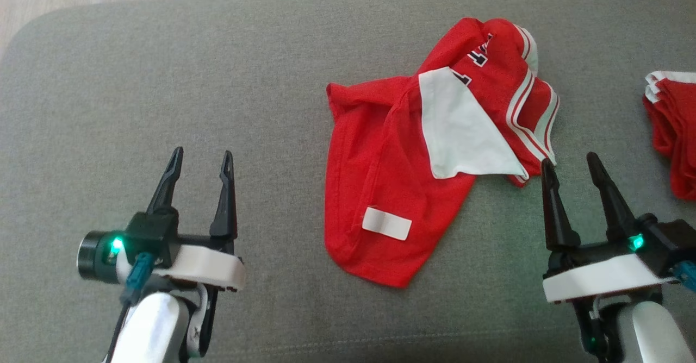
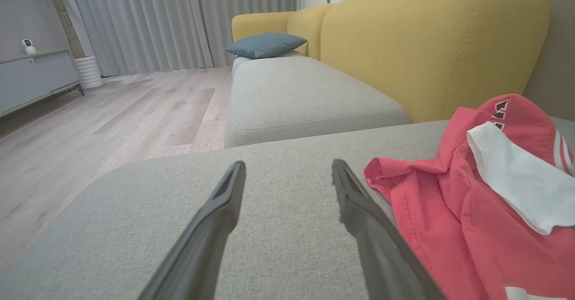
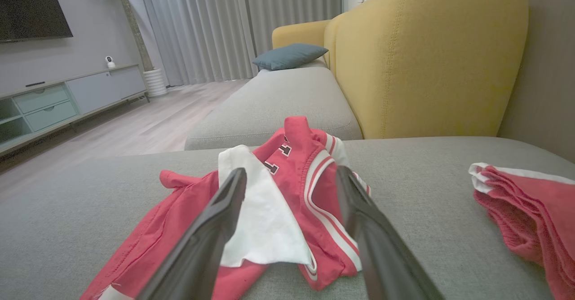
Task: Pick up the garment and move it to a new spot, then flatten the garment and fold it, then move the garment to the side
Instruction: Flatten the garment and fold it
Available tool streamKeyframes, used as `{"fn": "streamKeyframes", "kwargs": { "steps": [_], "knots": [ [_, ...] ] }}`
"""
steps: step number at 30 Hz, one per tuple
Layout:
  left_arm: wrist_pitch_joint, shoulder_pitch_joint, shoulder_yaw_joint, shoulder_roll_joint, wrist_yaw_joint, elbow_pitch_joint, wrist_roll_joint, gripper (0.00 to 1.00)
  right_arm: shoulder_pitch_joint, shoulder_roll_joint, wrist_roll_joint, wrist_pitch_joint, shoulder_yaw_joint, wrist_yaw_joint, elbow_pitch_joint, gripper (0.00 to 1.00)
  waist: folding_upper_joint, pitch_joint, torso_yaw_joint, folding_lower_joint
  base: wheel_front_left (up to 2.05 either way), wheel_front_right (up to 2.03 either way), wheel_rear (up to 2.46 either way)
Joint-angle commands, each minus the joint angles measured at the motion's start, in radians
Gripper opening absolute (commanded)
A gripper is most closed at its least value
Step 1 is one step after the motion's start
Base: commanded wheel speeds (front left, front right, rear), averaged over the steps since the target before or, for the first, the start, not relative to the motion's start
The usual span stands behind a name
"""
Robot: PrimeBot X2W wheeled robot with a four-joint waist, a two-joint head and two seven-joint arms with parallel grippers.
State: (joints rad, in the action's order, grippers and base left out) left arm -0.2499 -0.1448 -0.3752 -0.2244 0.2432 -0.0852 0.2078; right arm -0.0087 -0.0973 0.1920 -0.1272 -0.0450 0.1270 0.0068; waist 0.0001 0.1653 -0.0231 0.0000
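**Both grippers spread and empty; garment crumpled on the seat between them.**

Nearest the robot, the left gripper (image 1: 202,154) hovered over bare seat (image 1: 163,80) at lower left of the head view. Its forearm rose from the bottom edge, and its fingers pointed forward, set wide and holding nothing, well apart from the garment (image 1: 380,178). The right gripper (image 1: 569,160) stood at lower right, tilted slightly inward, with its fingers equally wide and empty. Its tips were just beside the garment's striped hem; contact could not be confirmed. The garment lay bunched at mid-seat, red, with a white panel folded over it and a white label near its close end. A second red pile (image 1: 674,135) lay apart at the seat's right edge. Beyond stood a yellow backrest (image 2: 426,44) and, farther off, a blue pillow (image 2: 265,44).
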Motion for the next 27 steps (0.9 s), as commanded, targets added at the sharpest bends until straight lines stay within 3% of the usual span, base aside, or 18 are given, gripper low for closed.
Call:
{"fn": "streamKeyframes", "kwargs": {
  "steps": [1, 13, 20, 27],
  "knots": [
    [-0.012, -0.018, 0.038, -0.026, 0.005, 0.035, -0.004, 1.00, -0.009, 0.004, -0.004, 0.013, -0.015, 0.004, -0.054, 1.00, -0.0001, -0.001, -0.001, 0.0000, 0.00, 0.00, 0.00],
    [-0.012, -0.025, 0.032, -0.027, 0.009, 0.036, -0.002, 1.00, 0.001, 0.006, 0.000, 0.079, -0.025, 0.004, -0.084, 1.00, -0.0001, 0.008, 0.002, 0.0000, 0.00, 0.00, 0.00],
    [-0.012, -0.053, 0.026, -0.024, 0.010, 0.044, -0.008, 1.00, -0.107, -0.054, 0.016, 0.226, -0.144, 0.004, -0.018, 1.00, -0.0001, 0.054, 0.012, 0.0000, 0.00, 0.00, 0.00],
    [-0.012, -0.096, 0.010, -0.004, 0.001, 0.044, -0.018, 1.00, -0.270, -0.103, 0.039, 0.369, -0.280, 0.004, 0.131, 1.00, -0.0001, 0.113, 0.045, 0.0000, 0.00, 0.00, 0.00]
  ]
}}
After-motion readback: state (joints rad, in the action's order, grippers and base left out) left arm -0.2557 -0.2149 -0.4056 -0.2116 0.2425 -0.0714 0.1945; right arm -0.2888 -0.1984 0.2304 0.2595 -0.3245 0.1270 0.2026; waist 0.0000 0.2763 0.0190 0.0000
